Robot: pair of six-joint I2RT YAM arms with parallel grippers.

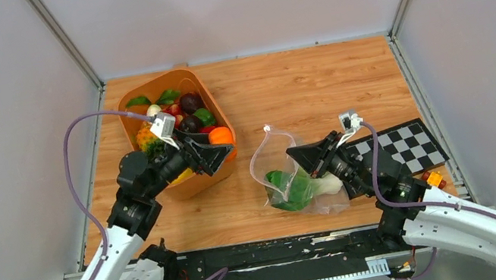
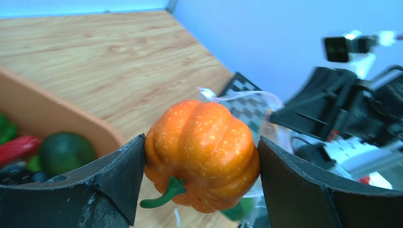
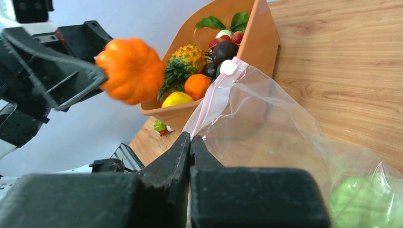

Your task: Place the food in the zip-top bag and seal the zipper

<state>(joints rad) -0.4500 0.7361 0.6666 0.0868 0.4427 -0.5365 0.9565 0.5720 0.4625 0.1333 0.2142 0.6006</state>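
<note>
Orange and speckled, a toy pumpkin (image 2: 202, 149) with a green stalk sits clamped between the two dark fingers of the left pincer (image 1: 213, 155), off the counter (image 1: 311, 79). The left arm rises from its base at the near left, folds at the elbow and holds its wrist over the near right corner of the tub (image 1: 195, 184), with the pincer pointing right towards the bag (image 3: 266, 118). In the left wrist view the tub wall lies to the left of the pumpkin, with bare wood under it.

The right arm reaches low from the near right, its wrist over the edge of the checkered board (image 1: 404, 147). The right pincer (image 3: 190, 140) is pressed together on the bag's mouth edge, where the pink zipper (image 3: 209, 102) runs down into the jaws. The mouth stands up as a loop facing the tub. Leafy greens (image 1: 292, 188) already lie inside the bag, near its bottom.

More toy food fills the tub, but the left arm covers its near part from above. Behind the pumpkin, the left wrist view shows the bag only in slivers and the right arm blurred. The right wrist view cuts off the greens at its lower right corner. A small green and red piece (image 3: 159, 127) beside the tub is too small to name.
</note>
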